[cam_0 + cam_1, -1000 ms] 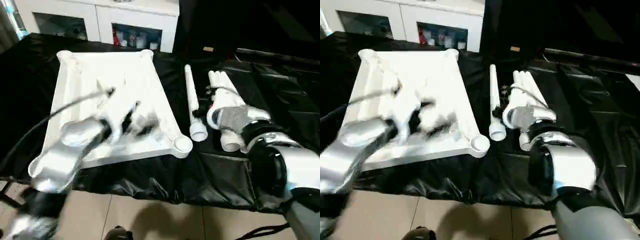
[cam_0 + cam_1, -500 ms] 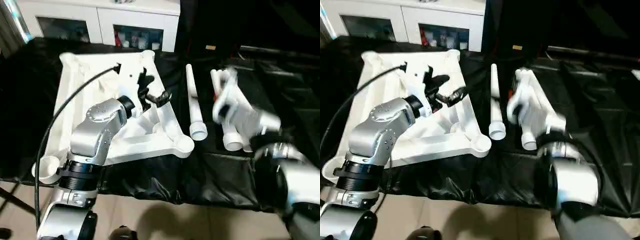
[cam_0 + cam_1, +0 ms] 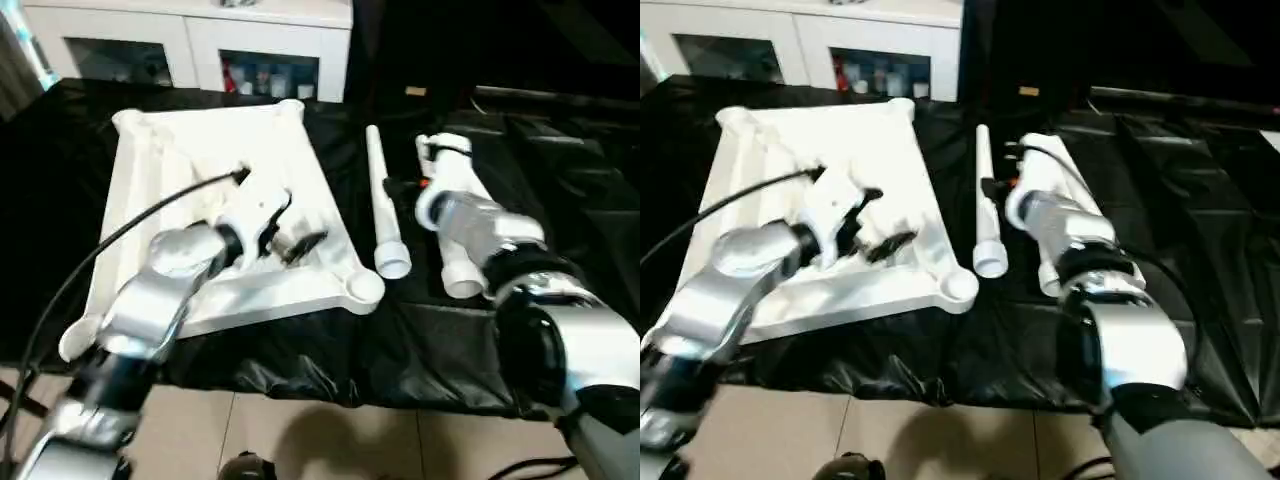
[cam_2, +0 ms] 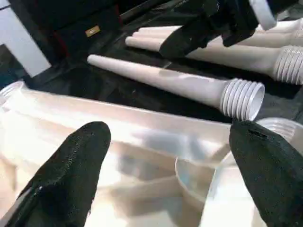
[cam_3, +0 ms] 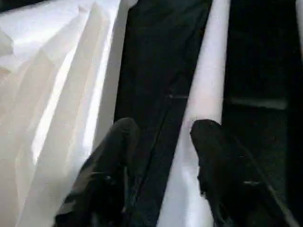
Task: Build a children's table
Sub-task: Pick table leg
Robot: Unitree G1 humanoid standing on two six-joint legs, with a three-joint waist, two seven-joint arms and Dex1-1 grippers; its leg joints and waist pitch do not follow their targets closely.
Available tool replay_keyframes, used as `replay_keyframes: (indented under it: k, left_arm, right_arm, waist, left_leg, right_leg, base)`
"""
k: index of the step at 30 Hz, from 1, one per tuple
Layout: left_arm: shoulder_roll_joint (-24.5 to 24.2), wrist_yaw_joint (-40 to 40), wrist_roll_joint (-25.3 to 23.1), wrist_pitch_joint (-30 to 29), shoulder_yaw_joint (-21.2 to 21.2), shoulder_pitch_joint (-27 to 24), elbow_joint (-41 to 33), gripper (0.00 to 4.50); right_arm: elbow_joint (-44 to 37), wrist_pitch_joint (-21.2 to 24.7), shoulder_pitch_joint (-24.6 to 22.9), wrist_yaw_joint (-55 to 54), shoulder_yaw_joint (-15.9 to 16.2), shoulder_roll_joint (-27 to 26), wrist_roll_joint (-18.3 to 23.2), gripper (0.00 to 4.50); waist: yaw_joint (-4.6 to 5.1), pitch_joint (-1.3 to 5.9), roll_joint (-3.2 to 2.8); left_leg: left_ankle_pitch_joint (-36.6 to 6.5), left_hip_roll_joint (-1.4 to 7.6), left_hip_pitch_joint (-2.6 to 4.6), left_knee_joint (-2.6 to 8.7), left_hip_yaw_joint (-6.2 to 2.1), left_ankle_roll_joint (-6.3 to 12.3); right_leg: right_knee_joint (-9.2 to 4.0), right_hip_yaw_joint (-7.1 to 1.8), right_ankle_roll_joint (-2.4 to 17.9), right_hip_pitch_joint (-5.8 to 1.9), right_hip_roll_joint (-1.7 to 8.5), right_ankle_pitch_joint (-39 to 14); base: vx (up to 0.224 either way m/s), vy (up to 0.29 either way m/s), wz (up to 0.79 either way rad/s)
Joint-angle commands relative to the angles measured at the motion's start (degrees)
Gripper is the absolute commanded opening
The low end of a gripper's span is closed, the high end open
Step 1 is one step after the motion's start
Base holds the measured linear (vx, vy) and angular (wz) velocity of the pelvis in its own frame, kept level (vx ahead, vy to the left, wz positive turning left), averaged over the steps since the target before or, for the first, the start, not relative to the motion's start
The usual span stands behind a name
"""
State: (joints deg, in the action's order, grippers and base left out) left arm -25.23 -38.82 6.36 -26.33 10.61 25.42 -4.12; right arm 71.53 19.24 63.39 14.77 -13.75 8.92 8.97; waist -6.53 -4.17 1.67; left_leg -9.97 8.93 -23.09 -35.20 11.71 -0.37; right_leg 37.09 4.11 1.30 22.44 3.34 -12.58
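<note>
The children's table lies in parts on black sheeting. Its white rimmed top (image 3: 190, 150) rests upside down at the left, round corner sockets (image 3: 362, 287) facing up. One tapered leg (image 3: 381, 195) lies alone to its right, threaded end (image 4: 244, 97) toward me. More legs (image 3: 462, 272) lie bunched further right. My left gripper (image 3: 295, 232) hovers open over the top's right side, nothing between its fingers (image 4: 80, 161). My right gripper (image 5: 163, 156) is open above the gap between the single leg and the bunched legs, its fingers pointing toward the single leg (image 5: 208, 85).
A white cabinet with glass doors (image 3: 200, 40) stands behind the work table. A black cable (image 3: 120, 235) loops from my left forearm across the top. The sheeting (image 3: 330, 350) hangs over the front edge above a tiled floor (image 3: 330, 440).
My left gripper has shifted slightly over the top's near right side. My right gripper has risen slightly near the single leg.
</note>
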Motion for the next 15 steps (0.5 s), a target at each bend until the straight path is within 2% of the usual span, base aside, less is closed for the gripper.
replay_keyframes:
  k: [1,2,3,4,5,6,7,8,14,15]
  left_arm:
    - [-0.6,-1.8,3.1,-3.5,-0.6,-2.0,-5.2,4.5]
    - [-1.2,-2.1,3.6,-4.5,-0.8,-3.0,-6.9,4.5]
    - [-1.7,-2.4,4.1,-5.3,-1.0,-4.0,-8.3,4.5]
    - [-2.2,-2.6,4.6,-6.2,-1.3,-4.9,-9.7,4.5]
    - [-2.5,-2.7,5.0,-6.8,-1.6,-5.6,-10.7,4.5]
    - [-2.6,-2.6,5.6,-7.8,-2.2,-6.3,-11.9,4.5]
    - [-2.7,-2.6,5.8,-8.1,-2.4,-6.6,-12.4,4.5]
    - [-2.8,-2.6,6.1,-8.6,-2.7,-7.0,-13.0,4.5]
    - [-4.3,-2.1,7.1,-11.8,-3.6,-8.4,-16.1,4.5]
    - [-4.6,-2.0,7.2,-12.2,-3.7,-8.4,-16.5,4.5]
  right_arm:
    - [1.6,-0.7,1.5,-2.9,0.3,0.5,-1.3,2.39]
    - [2.1,-0.7,1.9,-3.8,0.5,0.4,-1.5,2.48]
    - [2.5,-0.8,2.2,-4.4,0.9,0.4,-2.0,2.62]
    - [2.8,-0.9,2.5,-5.0,1.3,0.5,-2.4,2.72]
    - [3.2,-0.9,2.8,-5.5,1.3,0.5,-2.7,2.83]
    - [3.5,-0.8,3.1,-6.2,1.2,0.6,-2.8,2.92]
    - [3.6,-0.8,3.3,-6.4,1.3,0.6,-2.9,2.99]
    - [3.8,-0.9,3.4,-6.7,1.4,0.7,-3.1,3.06]
    - [4.9,1.7,3.7,-5.2,1.1,0.4,-3.2,3.58]
    - [5.4,3.7,3.5,-6.1,1.6,0.5,-4.0,3.64]
  waist:
    - [-0.08,4.63,0.39]
    - [-0.06,4.56,0.69]
    - [-0.08,4.44,0.56]
    - [0.06,4.44,0.88]
    - [0.1,4.27,0.73]
    - [0.2,4.18,0.99]
    - [0.19,4.24,0.97]
    - [0.23,4.16,1.34]
    - [0.35,4.27,1.57]
    - [0.28,4.28,1.55]
  left_leg:
    - [-6.4,5.07,2.07,4.11,-2.26,-1.05]
    - [-7.0,5.06,2.19,4.19,-2.12,-1.66]
    - [-8.1,5.03,2.32,4.31,-2.13,-2.29]
    - [-8.5,5.07,2.33,4.39,-2.15,-2.67]
    - [-10.0,4.96,2.33,4.51,-2.2,-3.49]
    - [-11.0,5.01,2.36,4.64,-2.22,-4.16]
    - [-11.0,5.04,2.33,4.59,-2.28,-4.51]
    - [-11.0,5.0,2.38,4.66,-2.2,-4.6]
    - [-9.9,4.84,2.18,4.5,-2.23,-4.38]
    - [-9.4,4.78,2.19,4.44,-2.19,-4.32]
  right_leg:
    - [-3.52,-3.32,14.3,-2.09,6.67,-3.4]
    - [-3.56,-3.31,13.8,-1.89,6.46,-4.2]
    - [-3.59,-3.34,13.1,-1.69,6.28,-5.0]
    - [-3.51,-3.3,12.9,-1.73,6.25,-5.3]
    - [-3.7,-3.34,12.2,-1.62,6.22,-6.8]
    - [-3.82,-3.46,11.7,-1.63,6.26,-7.3]
    - [-3.63,-3.48,11.6,-1.7,6.35,-6.9]
    - [-3.79,-3.52,11.2,-1.6,6.22,-6.3]
    - [-3.58,-3.62,10.6,-1.88,6.13,-4.5]
    - [-3.59,-3.62,10.7,-1.83,6.09,-4.3]
  base:
    - [0.0,0.0,0.0]
    - [0.0,0.0,0.0]
    - [0.0,0.0,0.0]
    - [0.0,0.0,0.0]
    - [0.0,0.0,0.0]
    - [0.0,0.0,0.0]
    - [0.0,0.0,0.0]
    - [0.0,0.0,0.0]
    - [0.0,0.0,0.0]
    - [0.0,0.0,0.0]
